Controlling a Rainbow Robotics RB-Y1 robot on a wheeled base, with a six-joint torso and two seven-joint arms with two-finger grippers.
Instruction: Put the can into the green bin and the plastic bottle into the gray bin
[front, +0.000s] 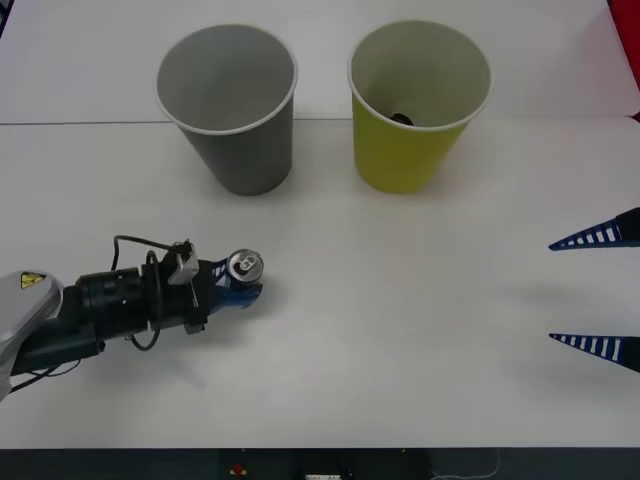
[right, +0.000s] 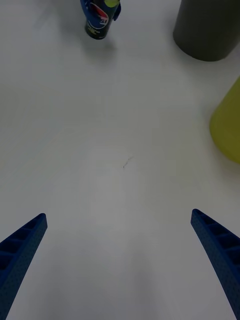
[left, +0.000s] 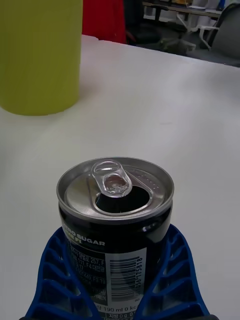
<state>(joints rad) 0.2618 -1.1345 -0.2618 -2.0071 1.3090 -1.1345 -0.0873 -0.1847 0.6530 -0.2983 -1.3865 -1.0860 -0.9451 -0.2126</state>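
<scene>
- Left gripper (front: 243, 285) clenched around can (front: 245, 267), upright just above table (front: 400, 330), opened top, near gray bin (front: 228, 105).
- Gray bin interior bare; green bin (front: 418, 100) holding small dark object (front: 402, 118).
- Right gripper (front: 598, 292) spread wide, at right edge.

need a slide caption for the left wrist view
Left hand closed on an opened black can held just above the white table, with the green bin beyond it.
</scene>
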